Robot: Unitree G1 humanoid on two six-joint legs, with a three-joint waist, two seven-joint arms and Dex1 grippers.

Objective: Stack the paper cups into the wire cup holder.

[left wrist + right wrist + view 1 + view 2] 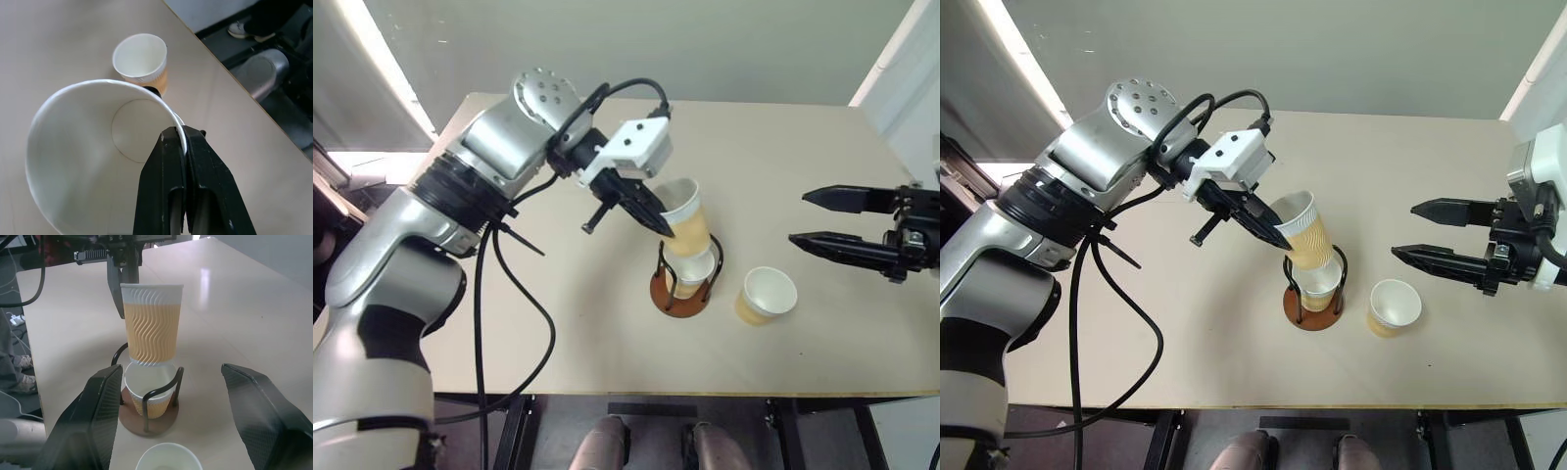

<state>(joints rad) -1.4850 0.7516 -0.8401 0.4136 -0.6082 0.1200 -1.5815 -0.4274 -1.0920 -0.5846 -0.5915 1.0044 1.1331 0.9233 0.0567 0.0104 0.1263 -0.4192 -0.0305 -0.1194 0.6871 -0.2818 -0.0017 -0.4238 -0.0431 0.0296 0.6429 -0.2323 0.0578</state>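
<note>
Bright, even light with soft shadows; a window glare streaks the table [205, 276], and all views are sharp.

A pale beige table [607, 333] is filling the centre of the head views, its near edge running along 6 o'clock. A grey wall [1351, 49] is rising at 12 o'clock. 2 shoes [22, 372] are standing on the floor beside the table.
</note>
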